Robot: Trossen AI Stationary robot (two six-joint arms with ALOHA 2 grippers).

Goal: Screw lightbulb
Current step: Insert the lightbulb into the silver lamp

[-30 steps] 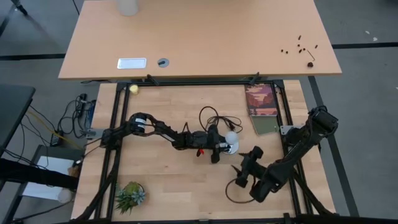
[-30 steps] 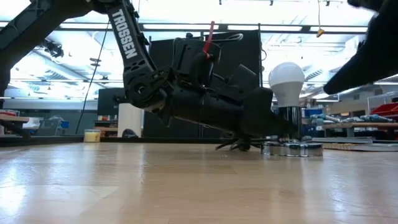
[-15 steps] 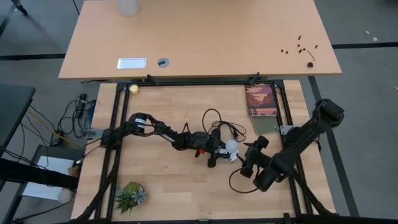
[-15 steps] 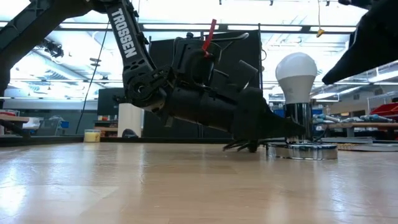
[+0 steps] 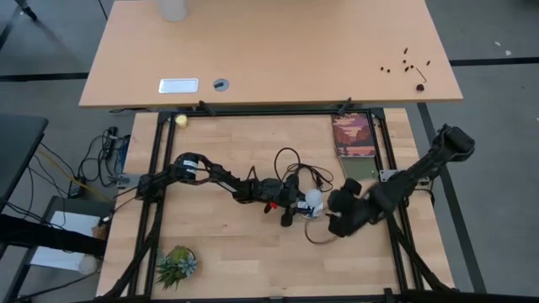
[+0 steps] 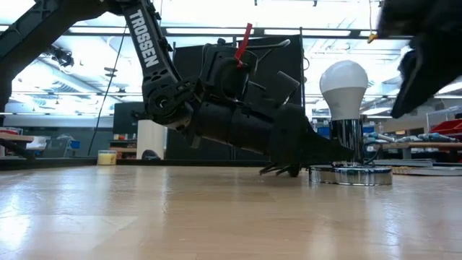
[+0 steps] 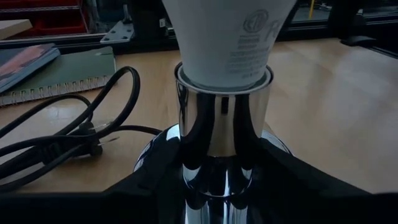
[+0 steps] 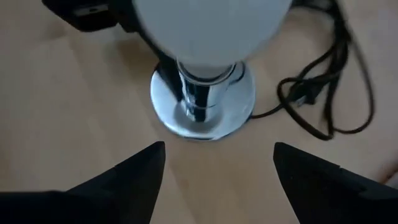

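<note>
The lightbulb (image 6: 343, 88) stands upright in the chrome socket stem (image 6: 347, 141) on a round silvery base (image 6: 351, 174), near the middle of the wooden table (image 5: 227, 244), with the black cord (image 5: 295, 160) looping away behind it.

The left gripper (image 6: 339, 152) lies low on the table, its fingers (image 7: 155, 193) set either side of the chrome stem and pinching it to keep the socket from spinning. The right gripper (image 8: 214, 180) hovers just beside and above the bulb, fingers (image 8: 124, 177) spread wide, nothing in them.

Step in hand, as I judge it: the right gripper comes in to take the bulb's white dome and twist it.

- Centre the spread fingers on the widest part of the bulb, not the neck.
- Close gently; glass or plastic shell is slippery and can crack.
- Keep the twist axis in line with the stem, else the thread may bind or the base may tip.
- Left grip should hold firm throughout.
- Watch the cord, it could drag.

Writing: "TROSSEN" in white letters on the left arm (image 6: 144, 43) in the low view. The bulb neck (image 7: 245, 53) carries grey print and a round certification mark, too blurred to read. A book with a reddish cover (image 5: 353, 135) lies at the far right of the table; title unreadable.
</note>
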